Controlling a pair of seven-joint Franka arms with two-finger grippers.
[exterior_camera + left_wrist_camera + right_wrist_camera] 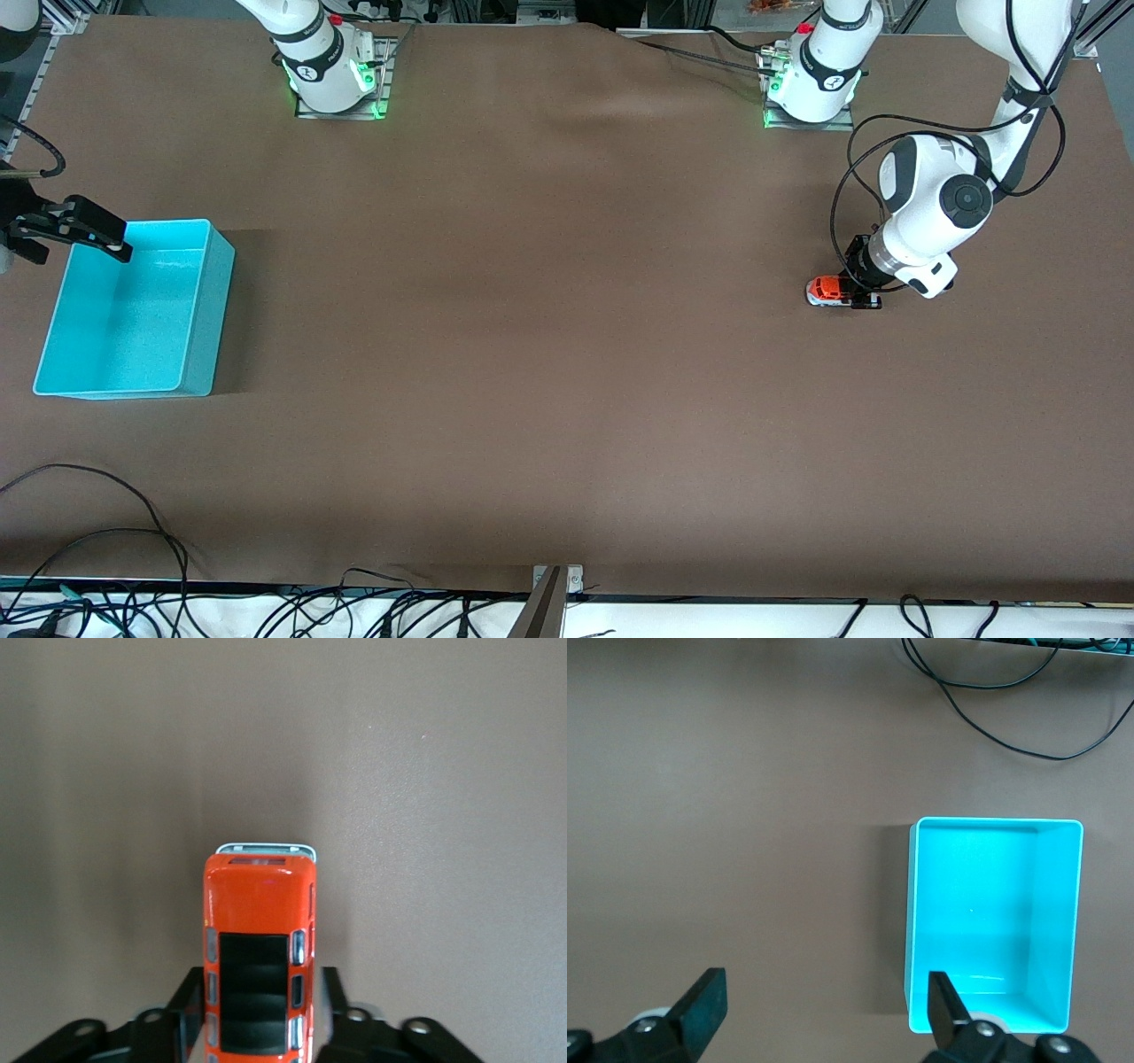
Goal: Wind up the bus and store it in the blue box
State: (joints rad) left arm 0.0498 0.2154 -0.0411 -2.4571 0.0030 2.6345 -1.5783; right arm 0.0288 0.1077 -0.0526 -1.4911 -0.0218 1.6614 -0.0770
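**Left arm clamps the bus; box waits at the table's other end**

Table (567, 399): brown cloth, wide, mostly bare between the two work spots.

Blue box (199, 306): sits at the right arm's end of the table, open top, nothing inside as seen in the right wrist view (992, 921).

Right gripper (84, 232): hangs over the box's corner nearest the robot bases, fingers spread wide, nothing between them. Arm waiting.

Left gripper (855, 292): down at the table at the left arm's end, jaws drawn in on the flanks of the bus (830, 290). Left wrist view shows the orange roof and dark panel (257, 974) running between the two fingers (182, 1028); wheels appear to be on the cloth.

Risks, as judged:
- Grip sits on the rear half only; smooth sides, so the toy may pivot or slip out when dragged back to wind.
- Cloth may bunch under the wheels, so the spring fails to load.
- Bus and box are well apart; a loose hold over that run risks a drop short of the bin.
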